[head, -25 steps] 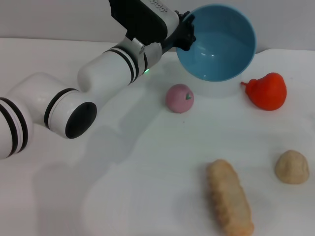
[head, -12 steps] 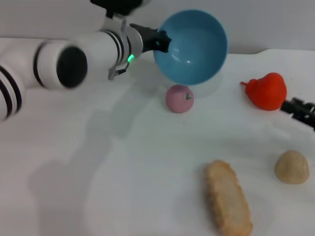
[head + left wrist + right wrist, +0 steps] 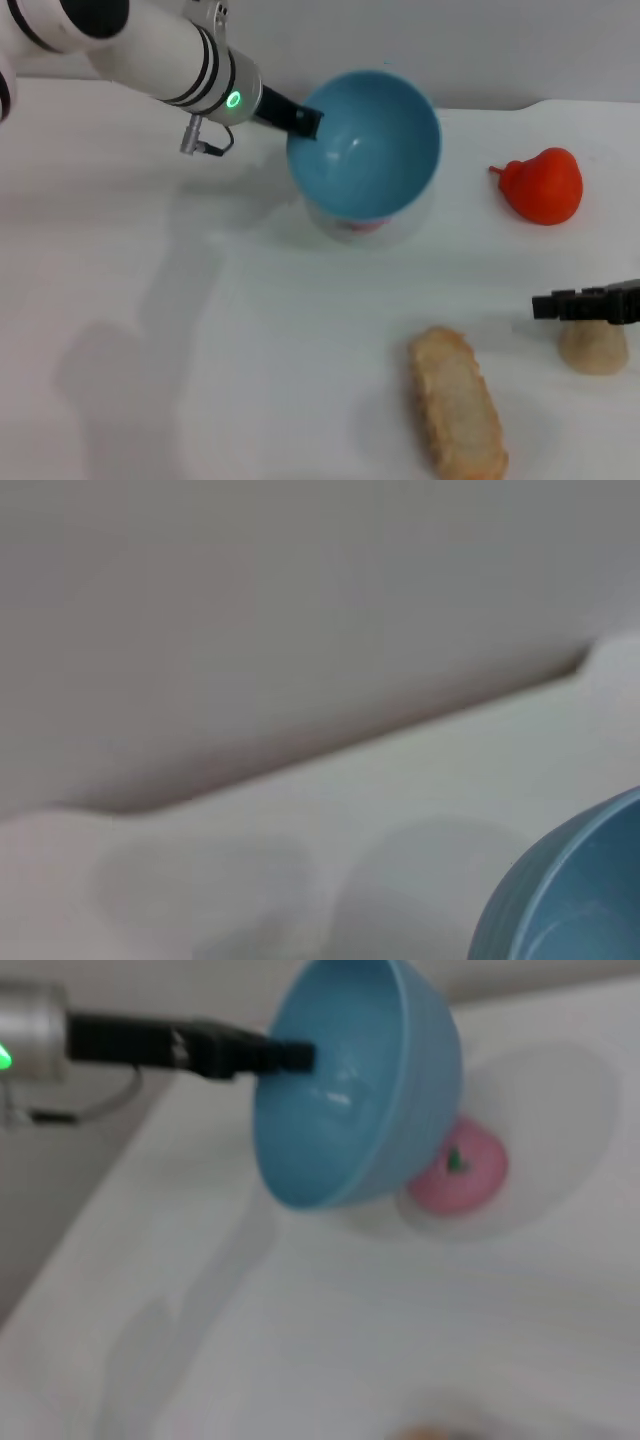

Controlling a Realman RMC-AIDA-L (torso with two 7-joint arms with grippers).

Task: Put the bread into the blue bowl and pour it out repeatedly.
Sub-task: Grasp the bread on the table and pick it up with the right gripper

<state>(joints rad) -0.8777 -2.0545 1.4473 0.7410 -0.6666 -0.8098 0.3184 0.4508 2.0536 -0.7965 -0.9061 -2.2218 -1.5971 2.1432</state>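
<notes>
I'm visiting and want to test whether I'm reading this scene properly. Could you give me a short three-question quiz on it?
1. True or false: the bread lies inside the blue bowl.
2. Which gripper holds the bowl by its rim? A) left gripper B) right gripper
3. Fill in: in the right wrist view, the pink round toy sits behind and below the tilted ____.

Key: 1. False; the bread lies on the white table, and the bowl is empty. 2. A; the right gripper is near the small tan lump. 3. Bowl.
</notes>
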